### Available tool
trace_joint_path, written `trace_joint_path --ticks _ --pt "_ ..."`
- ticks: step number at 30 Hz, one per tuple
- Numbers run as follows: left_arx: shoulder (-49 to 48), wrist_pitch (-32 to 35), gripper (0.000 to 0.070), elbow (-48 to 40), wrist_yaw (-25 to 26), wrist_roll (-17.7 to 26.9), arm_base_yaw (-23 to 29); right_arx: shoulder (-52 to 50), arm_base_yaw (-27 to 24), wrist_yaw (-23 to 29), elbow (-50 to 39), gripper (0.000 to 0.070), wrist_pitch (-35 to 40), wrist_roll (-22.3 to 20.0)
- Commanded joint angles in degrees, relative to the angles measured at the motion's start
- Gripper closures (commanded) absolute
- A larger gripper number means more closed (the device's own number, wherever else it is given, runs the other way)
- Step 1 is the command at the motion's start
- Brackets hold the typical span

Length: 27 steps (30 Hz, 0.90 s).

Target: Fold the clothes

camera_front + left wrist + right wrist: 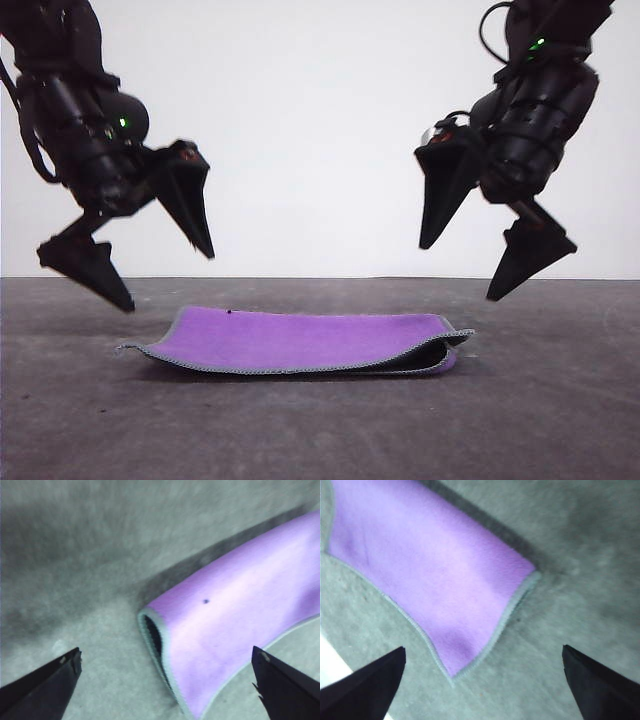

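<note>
Black end effectors (128, 252) (492, 255) hover agape above cloth (300, 340).

The cloth (300, 342) lay flat and low on the grey table (560, 420), folded over, the only thing standing on the surface. Bare table stretched on every side of it: in front, behind, and off both ends. The left gripper (165, 265) hung above the cloth's left end with its fingers spread wide, and the right gripper (465, 270) hung likewise above the right end, both clear of the fabric. Open air lay between the two grippers over the cloth's middle. At the right end the layers gaped slightly, leaving a thin slot.
</note>
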Motion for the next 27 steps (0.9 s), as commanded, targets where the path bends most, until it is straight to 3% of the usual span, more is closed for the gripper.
trace_joint_path --ticks 1,6,12,19,23,27 --pt "-1.63 0.49 0.0025 0.9 -0.09 -0.23 0.35 -1.29 -0.24 -0.15 1.25 0.0065 0.04 -0.37" --pt "-6.47 0.08 0.0025 0.9 -0.84 -0.17 1.81 -5.34 -1.27 0.31 1.16 0.0066 -3.65 0.04" --pt "-11.55 -2.67 0.0025 0.87 -7.42 1.05 4.02 -11.57 -1.77 4.25 1.11 0.0066 -7.69 1.63" --pt "-14.23 -2.99 0.0025 0.87 -7.56 0.84 7.3 -18.65 -1.97 8.12 -1.93 0.0065 -10.73 4.19" --pt "-14.37 -2.7 0.0025 0.87 -7.43 0.81 8.07 -22.39 -1.77 9.37 -11.3 0.0065 -4.64 5.8" --pt "-14.37 -2.23 0.0025 0.87 -7.34 0.82 8.11 -23.06 -1.81 8.44 -22.79 0.0066 7.07 7.88"
